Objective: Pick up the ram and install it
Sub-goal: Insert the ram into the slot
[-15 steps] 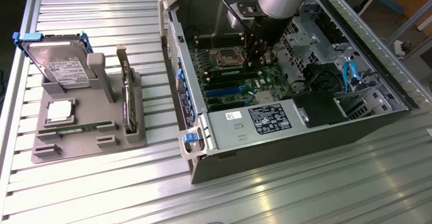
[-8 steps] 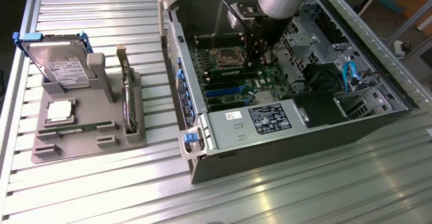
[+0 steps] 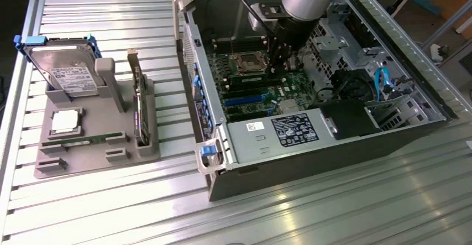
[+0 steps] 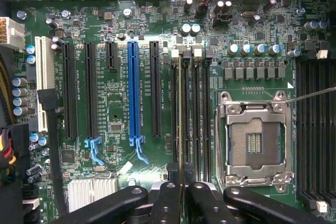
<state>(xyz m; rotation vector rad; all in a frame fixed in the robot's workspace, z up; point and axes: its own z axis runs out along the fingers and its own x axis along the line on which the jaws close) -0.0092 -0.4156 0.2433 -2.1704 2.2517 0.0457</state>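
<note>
My gripper (image 4: 181, 199) is shut on the ram (image 4: 181, 119). In the wrist view the ram appears edge-on as a thin green-yellow strip running away from the fingers. It lines up along one of the black memory slots (image 4: 195, 119) beside the CPU socket (image 4: 254, 142). I cannot tell whether it touches the slot. In the exterior view the gripper (image 3: 279, 63) reaches down inside the open computer case (image 3: 324, 145), over the motherboard (image 3: 255, 90). A second, similar stick (image 3: 74, 141) stands on its long edge in the grey holder (image 3: 96, 159).
The grey holder at the exterior view's left also carries a silver hard drive (image 3: 66, 71) with blue clips, an upright expansion card (image 3: 139, 107) and a square processor (image 3: 65, 120). Case walls, a drive cage (image 3: 346, 40) and cables surround the motherboard. Black and blue expansion slots (image 4: 134, 93) lie beside the memory slots.
</note>
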